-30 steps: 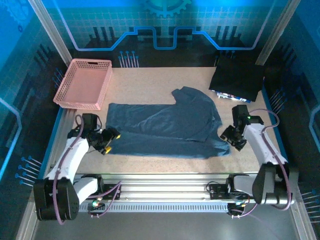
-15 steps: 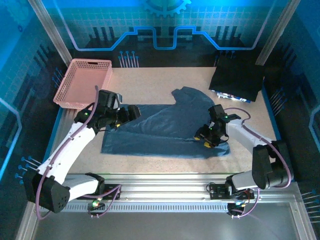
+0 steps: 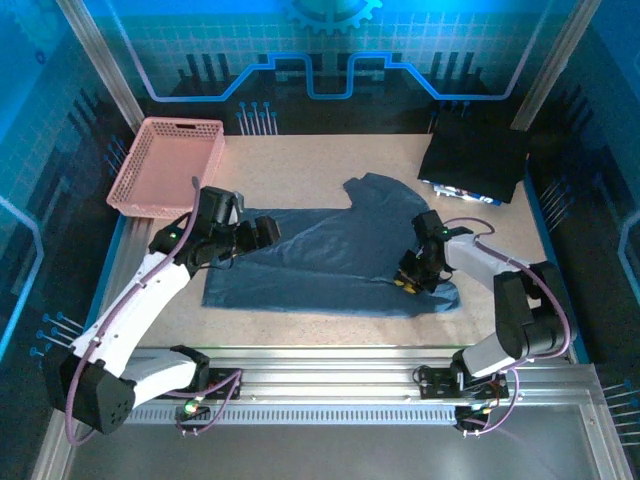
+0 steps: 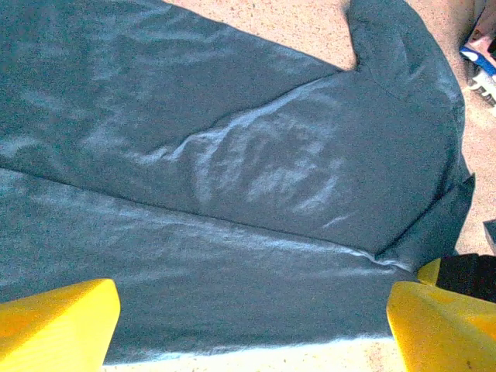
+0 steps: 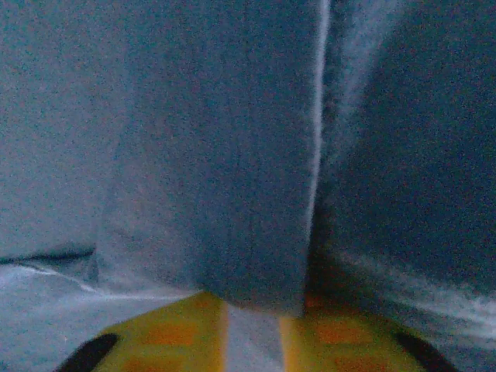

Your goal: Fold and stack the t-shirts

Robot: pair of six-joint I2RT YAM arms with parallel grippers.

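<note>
One dark slate-blue t-shirt [image 3: 330, 255] lies spread across the middle of the table, its near long edge folded over the body and a sleeve sticking out at the far side. My left gripper [image 3: 258, 232] hovers over the shirt's left part. In the left wrist view its yellow fingertips [image 4: 62, 322] stand far apart, open, with flat t-shirt cloth [image 4: 232, 155] below. My right gripper [image 3: 412, 280] is down at the shirt's right end. In the right wrist view its yellow fingers [image 5: 170, 333] are close together, pinching a fold of the t-shirt [image 5: 217, 155].
A pink lattice basket [image 3: 168, 168] stands at the far left corner. A dark folded item [image 3: 475, 160] lies at the far right on something blue and white [image 4: 480, 46]. Bare tabletop [image 3: 300, 165] runs along the far side.
The left arm swung from beside the shirt's near left corner to over its left part, opening wider. The right gripper moved left onto the shirt's right end and closed on cloth.
</note>
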